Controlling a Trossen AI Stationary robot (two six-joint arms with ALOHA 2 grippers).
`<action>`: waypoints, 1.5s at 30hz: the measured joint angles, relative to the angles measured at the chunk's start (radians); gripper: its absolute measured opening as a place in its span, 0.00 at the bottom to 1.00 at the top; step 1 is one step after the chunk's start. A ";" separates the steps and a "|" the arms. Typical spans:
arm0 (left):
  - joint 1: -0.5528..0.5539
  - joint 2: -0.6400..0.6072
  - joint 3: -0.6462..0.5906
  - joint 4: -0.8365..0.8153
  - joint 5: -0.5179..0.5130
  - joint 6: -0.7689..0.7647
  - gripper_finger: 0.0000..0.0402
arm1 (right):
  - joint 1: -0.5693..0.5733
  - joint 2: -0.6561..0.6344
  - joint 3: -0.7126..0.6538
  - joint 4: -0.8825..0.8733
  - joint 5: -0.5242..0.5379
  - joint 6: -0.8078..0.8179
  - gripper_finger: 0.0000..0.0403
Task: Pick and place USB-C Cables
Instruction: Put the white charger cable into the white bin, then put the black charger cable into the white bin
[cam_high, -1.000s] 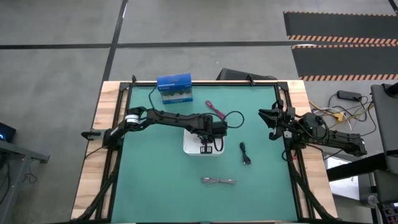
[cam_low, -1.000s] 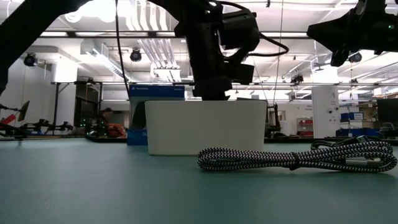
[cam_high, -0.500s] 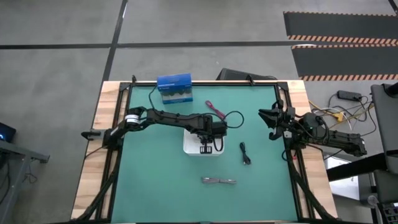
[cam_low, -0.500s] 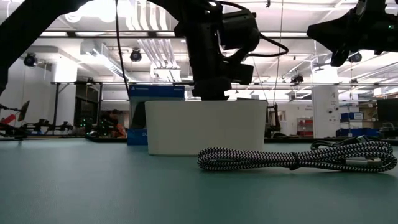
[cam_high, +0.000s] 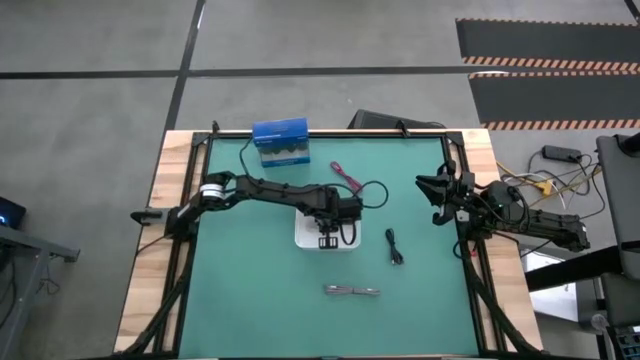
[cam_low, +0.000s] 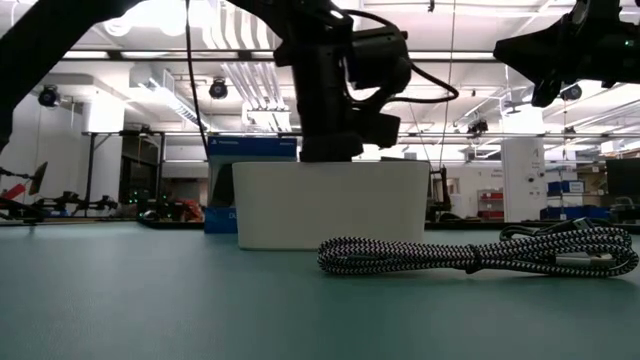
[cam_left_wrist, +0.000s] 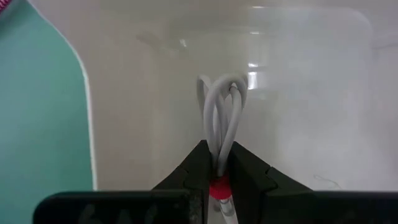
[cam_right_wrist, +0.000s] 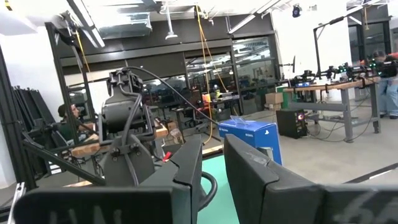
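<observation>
At the upper left of the green mat (cam_high: 250, 270) in the high view, a blue box (cam_high: 280, 141) is seen against the top edge. From the left edge of the table the left arm is stretched toward the middle, and the left gripper (cam_high: 328, 240) is held over the white tray (cam_high: 304, 238) at the centre of the frame. In the left wrist view the left gripper (cam_left_wrist: 217, 163) is seen clamped on the white-pinkish cable (cam_left_wrist: 220, 112), whose looped bundle is held just above the tray's pale floor (cam_left_wrist: 311, 112), between the two dark fingers (cam_left_wrist: 196, 167). In the low view the same gripper (cam_low: 330, 150) is shown dipping behind the tray's front wall (cam_low: 330, 205).

Just right of the blue box, near the top middle of the mat, the magenta-red cable (cam_high: 344, 175) is laid on the mat, close to the tray's upper right corner. Below the tray, at the lower middle, the grey-silver cable (cam_high: 351, 291) is laid flat; in the low view it is seen as a braided bundle (cam_low: 470, 255) in the right foreground. To the right of the tray, the black cable (cam_high: 394, 246) is laid on the mat.

At the right edge of the mat the right gripper (cam_high: 436, 198) is held off to the side, raised in the upper right of the low view (cam_low: 560, 50). In the right wrist view its fingers (cam_right_wrist: 249, 168) are seen parted, with nothing between them.
</observation>
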 joint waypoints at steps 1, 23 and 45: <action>0.000 0.000 -0.002 0.000 0.000 0.000 0.06 | 0.000 0.000 0.000 0.000 0.000 0.000 0.15; 0.002 -0.004 0.000 0.005 -0.013 0.009 0.16 | 0.000 0.000 0.000 0.000 0.000 0.000 0.15; 0.002 -0.081 0.004 -0.011 -0.038 0.009 0.18 | 0.000 0.000 0.000 -0.006 0.001 -0.007 0.15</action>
